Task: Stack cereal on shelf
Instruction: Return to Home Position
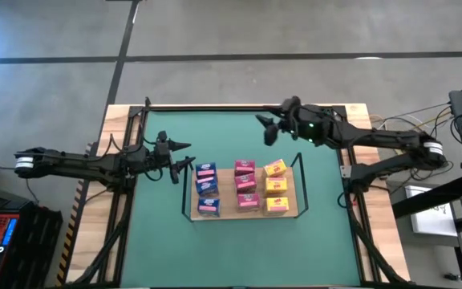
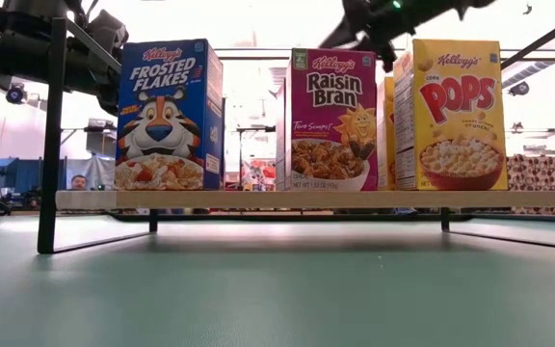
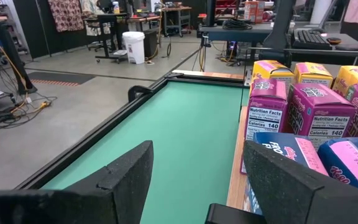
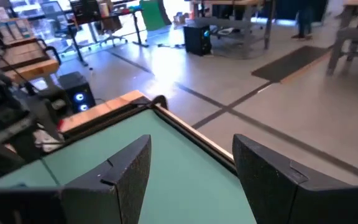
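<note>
light-wood rectangular shelf board with thin black rails (image 1: 224, 193) sits mid-way on the green tabletop (image 1: 167, 233). nine small cardboard cereal boxes stand upright on it in three columns: blue boxes (image 1: 207, 187) on the left, pink/magenta boxes (image 1: 246, 186) in the middle, yellow boxes (image 1: 276, 186) on the right, three in each column. columns are apart from each other, with bare wood between them.

low view: front blue box (image 2: 167, 114) reads frosted flakes, front pink one (image 2: 332, 120) raisin bran, front yellow one (image 2: 456, 114) corn pops, all resting on the board (image 2: 316, 200).

left gripper (image 1: 189, 155) hovers over the green top just beside the shelf's left rail, near the blue column, touching nothing. left wrist view: its fingers (image 3: 126, 180) are spread wide with nothing between them, boxes off to one side.

right gripper (image 1: 263, 128) is raised past the shelf's back edge, apart from every box. right wrist view: its fingers (image 4: 272, 174) are parted and empty, facing a table corner and the floor beyond.
</note>
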Controlling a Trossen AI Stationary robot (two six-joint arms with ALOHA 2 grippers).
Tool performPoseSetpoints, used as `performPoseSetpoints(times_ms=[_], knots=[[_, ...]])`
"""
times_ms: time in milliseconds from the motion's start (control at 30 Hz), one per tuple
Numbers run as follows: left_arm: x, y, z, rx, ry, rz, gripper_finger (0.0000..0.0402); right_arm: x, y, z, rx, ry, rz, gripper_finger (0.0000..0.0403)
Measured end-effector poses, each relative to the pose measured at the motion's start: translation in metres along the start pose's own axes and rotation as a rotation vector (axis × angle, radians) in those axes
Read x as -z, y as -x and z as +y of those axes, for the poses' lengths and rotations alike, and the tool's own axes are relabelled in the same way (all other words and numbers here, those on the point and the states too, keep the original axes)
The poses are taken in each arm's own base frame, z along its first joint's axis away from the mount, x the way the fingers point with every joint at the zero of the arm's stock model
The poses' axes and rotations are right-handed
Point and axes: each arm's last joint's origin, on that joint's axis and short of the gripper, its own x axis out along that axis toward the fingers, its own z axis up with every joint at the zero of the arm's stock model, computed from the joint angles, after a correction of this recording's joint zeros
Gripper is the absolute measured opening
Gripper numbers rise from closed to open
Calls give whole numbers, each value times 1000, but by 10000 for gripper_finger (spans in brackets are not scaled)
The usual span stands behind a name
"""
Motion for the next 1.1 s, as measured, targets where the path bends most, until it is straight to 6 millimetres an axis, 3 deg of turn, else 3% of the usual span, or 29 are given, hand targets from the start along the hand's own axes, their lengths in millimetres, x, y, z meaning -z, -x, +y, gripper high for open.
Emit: performPoseSetpoints(times_ms=[333, 733, 1100], knots=[[0, 0, 0, 0, 0, 0, 233, 46, 36, -38, 75, 7, -26, 215], [0, 0, 0, 0, 0, 0, 233, 85, 65, -71, 170, -25, -113, 215], [0, 0, 0, 0, 0, 0, 233, 119, 92, -88, 242, -48, -154, 215]])
